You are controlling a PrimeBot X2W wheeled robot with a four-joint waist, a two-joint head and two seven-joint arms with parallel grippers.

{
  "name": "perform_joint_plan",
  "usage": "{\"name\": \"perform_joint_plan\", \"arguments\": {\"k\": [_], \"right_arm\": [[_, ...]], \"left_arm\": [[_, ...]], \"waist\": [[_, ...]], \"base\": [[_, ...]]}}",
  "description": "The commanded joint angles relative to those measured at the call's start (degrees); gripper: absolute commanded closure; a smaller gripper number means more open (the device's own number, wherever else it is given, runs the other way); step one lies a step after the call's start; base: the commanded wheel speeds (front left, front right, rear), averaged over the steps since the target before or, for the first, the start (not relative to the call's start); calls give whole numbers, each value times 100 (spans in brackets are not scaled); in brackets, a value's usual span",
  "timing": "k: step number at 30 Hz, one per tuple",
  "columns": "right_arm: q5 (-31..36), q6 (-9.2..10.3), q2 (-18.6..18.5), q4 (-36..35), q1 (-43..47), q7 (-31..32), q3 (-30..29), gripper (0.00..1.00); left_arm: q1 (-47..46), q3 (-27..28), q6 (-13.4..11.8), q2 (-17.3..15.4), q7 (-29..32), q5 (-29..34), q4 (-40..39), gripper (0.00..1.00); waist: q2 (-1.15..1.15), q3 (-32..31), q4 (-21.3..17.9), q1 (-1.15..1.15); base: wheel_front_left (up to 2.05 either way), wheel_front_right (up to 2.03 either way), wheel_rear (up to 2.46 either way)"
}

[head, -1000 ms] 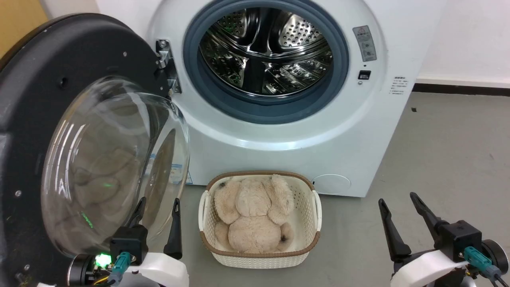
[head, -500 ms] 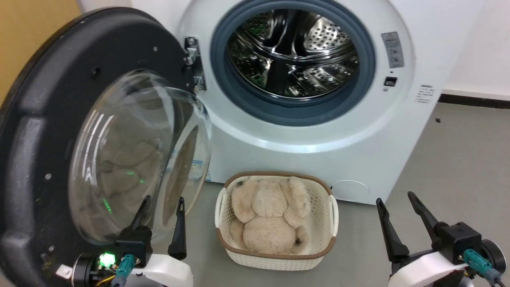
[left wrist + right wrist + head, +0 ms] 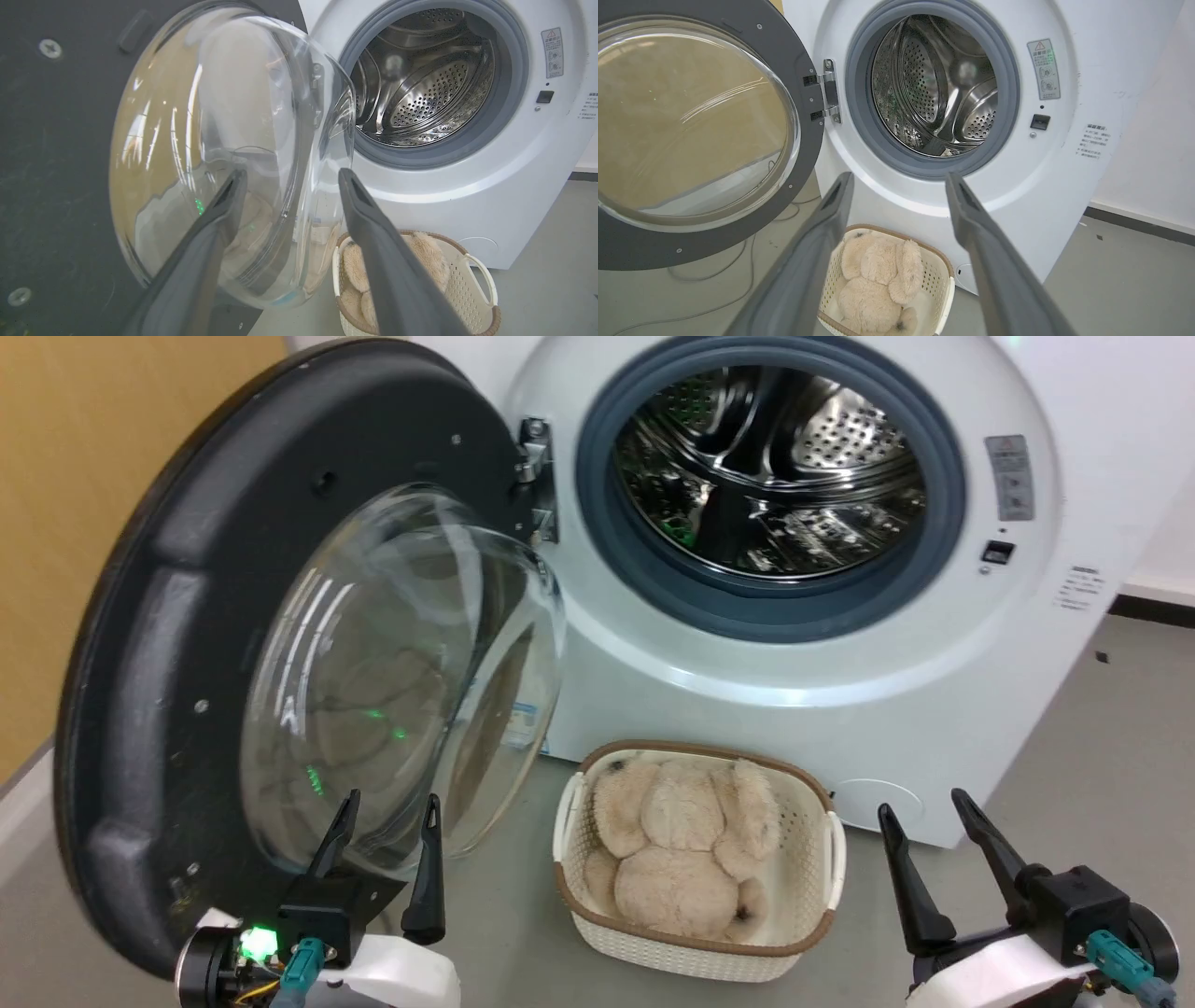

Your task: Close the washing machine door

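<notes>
The washing machine door point(image 3: 187, 644) stands wide open, hinged at the machine's left, its black rim and bulging glass bowl point(image 3: 401, 672) facing me. The white washing machine point(image 3: 840, 644) shows its steel drum point(image 3: 775, 485) and grey gasket. My left gripper point(image 3: 390, 803) is open, low at the left, fingertips in front of the lower edge of the glass bowl point(image 3: 224, 154); contact cannot be judged. My right gripper point(image 3: 922, 800) is open at the lower right, holding nothing. The door point(image 3: 691, 126) and the drum point(image 3: 934, 88) also appear in the right wrist view.
A white woven basket point(image 3: 700, 943) holding a beige plush toy point(image 3: 681, 840) stands on the grey floor before the machine, between my grippers. A yellow-brown wall point(image 3: 84, 523) lies behind the door. Cables point(image 3: 710, 280) run along the floor beneath the door.
The head view has shifted, so the machine, door and basket now sit further right in the picture. Both grippers stay open in much the same places in the frame.
</notes>
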State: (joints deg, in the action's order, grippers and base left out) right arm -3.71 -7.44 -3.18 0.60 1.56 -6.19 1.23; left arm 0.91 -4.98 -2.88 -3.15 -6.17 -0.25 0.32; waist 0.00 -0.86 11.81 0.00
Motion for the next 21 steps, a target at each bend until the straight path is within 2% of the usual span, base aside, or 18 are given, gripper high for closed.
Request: {"name": "perform_joint_plan", "arguments": {"k": [1, 21], "right_arm": [[-43, -2, 14, 18, 58, -49, 22, 0], [-117, -3, -86, 255, -195, -288, 393, 0]], "left_arm": [[12, -20, -27, -40, -51, -32, -22, 0], [105, -86, -289, -49, -290, -56, -226, 0]], "waist": [[0, -3, 80, 0], [0, 82, 614, 0]], "base": [[0, 0, 0], [0, 0, 0]]}}
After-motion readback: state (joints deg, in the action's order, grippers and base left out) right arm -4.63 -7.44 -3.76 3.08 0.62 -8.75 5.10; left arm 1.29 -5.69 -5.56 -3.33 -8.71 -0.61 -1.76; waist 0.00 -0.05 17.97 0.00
